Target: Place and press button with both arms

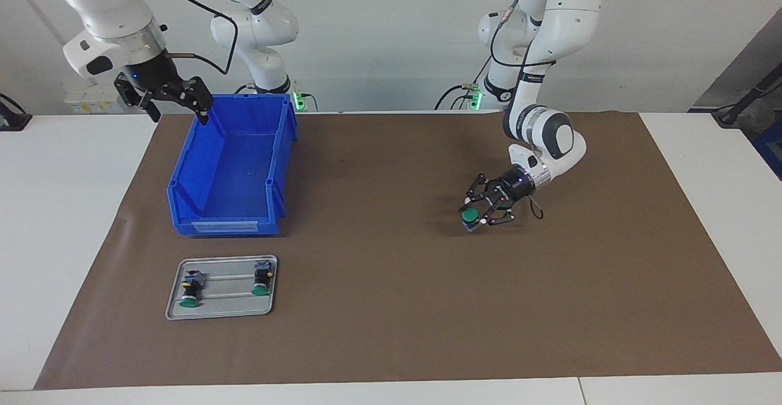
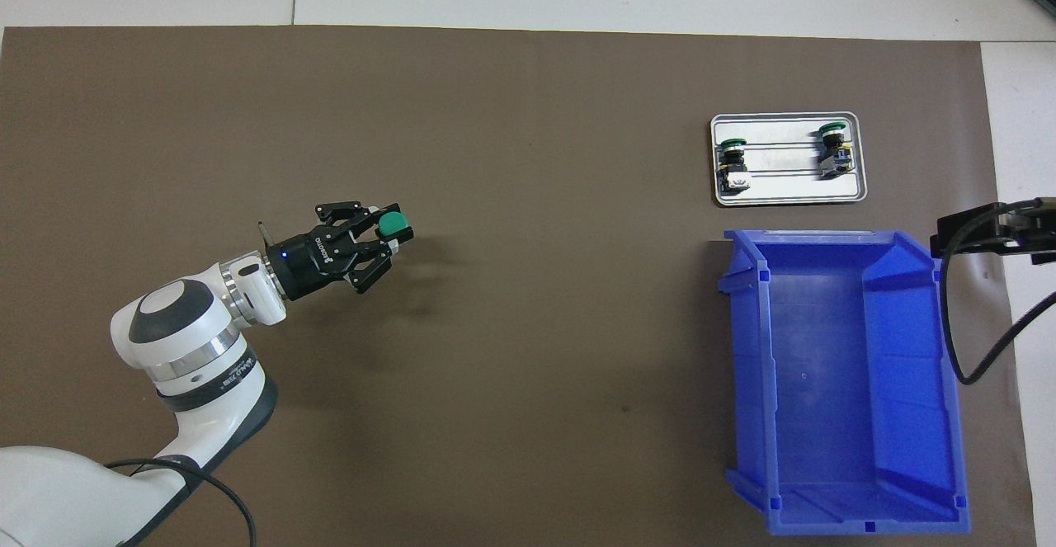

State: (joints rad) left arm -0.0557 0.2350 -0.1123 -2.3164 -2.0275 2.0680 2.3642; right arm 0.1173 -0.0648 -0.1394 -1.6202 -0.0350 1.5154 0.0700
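Bin (image 1: 229, 167) first: blue, open-topped, it sits nearest the robots at the right arm's end of the brown mat (image 1: 391, 307), and we see the right gripper (image 1: 177, 102) hanging over its rim with fingers spread wide, holding nothing; that arm waits. Next, toward the left arm's end, the left gripper (image 1: 479, 214) hangs low over the mat, its fingers clamped on the button (image 1: 470, 215), green cap turned outward; the button is clear of the mat. Farthest out, beside the bin's open end, lies a metal tray (image 1: 221, 313) with two more buttons (image 1: 189, 293) resting on their sides.

We judge the held button light, rigid and small, its smooth round cap likely slippery, so the black body below the cap is the place to pinch, as the left gripper seems to do. Any small wired bits at its base look delicate, so we would keep fingers off them and press only on the black body.
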